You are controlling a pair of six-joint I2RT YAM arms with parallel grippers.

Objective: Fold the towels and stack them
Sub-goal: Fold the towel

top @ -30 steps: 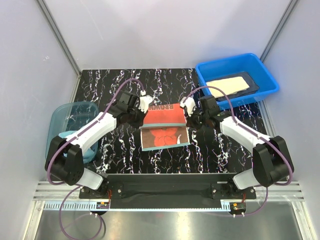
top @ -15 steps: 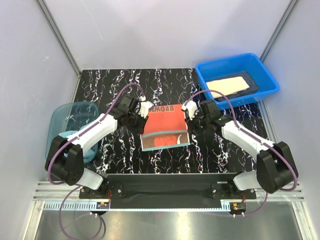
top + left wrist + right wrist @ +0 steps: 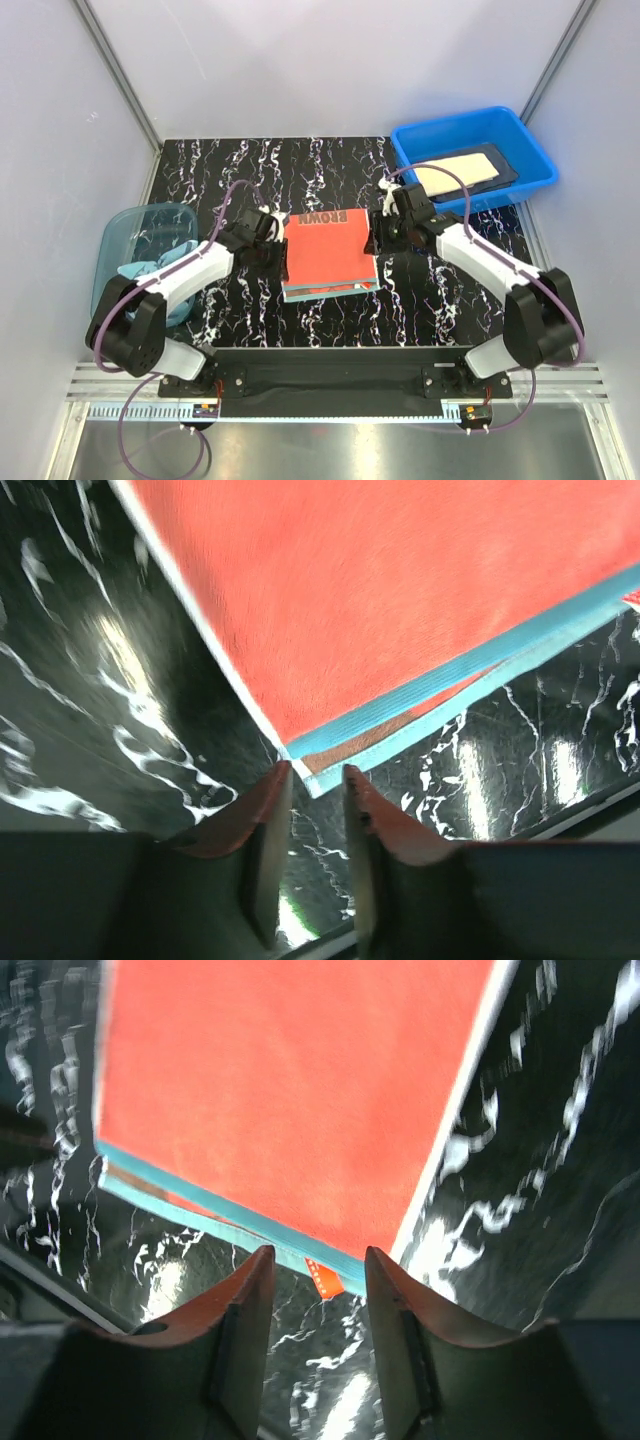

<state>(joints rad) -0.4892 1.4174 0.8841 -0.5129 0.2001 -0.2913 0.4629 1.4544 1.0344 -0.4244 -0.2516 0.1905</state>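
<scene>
The red towel [image 3: 325, 255] lettered "BROWN" lies folded flat at the table's middle, its teal edge toward the arms. My left gripper [image 3: 272, 250] stands open by its left side. In the left wrist view the open gripper [image 3: 315, 772] holds nothing, with the towel [image 3: 400, 600] corner just past the tips. My right gripper [image 3: 383, 235] stands open at the towel's right side. In the right wrist view the gripper [image 3: 318, 1257] is empty, and the towel [image 3: 290, 1100] corner with a small orange tag [image 3: 326, 1281] lies just beyond the tips. A pale yellow towel [image 3: 455, 170] rests on a dark slate-blue towel [image 3: 506, 164].
The blue plastic bin [image 3: 455, 120] holding those two towels stands at the back right. A translucent teal tub [image 3: 140, 215] at the left edge holds a light teal towel [image 3: 150, 272]. The tabletop [image 3: 210, 175] is black marble-patterned, with grey walls around it.
Both grippers were shut on the raised fold of the red towel. They lowered it over the near half and opened, so the towel now lies flat and released.
</scene>
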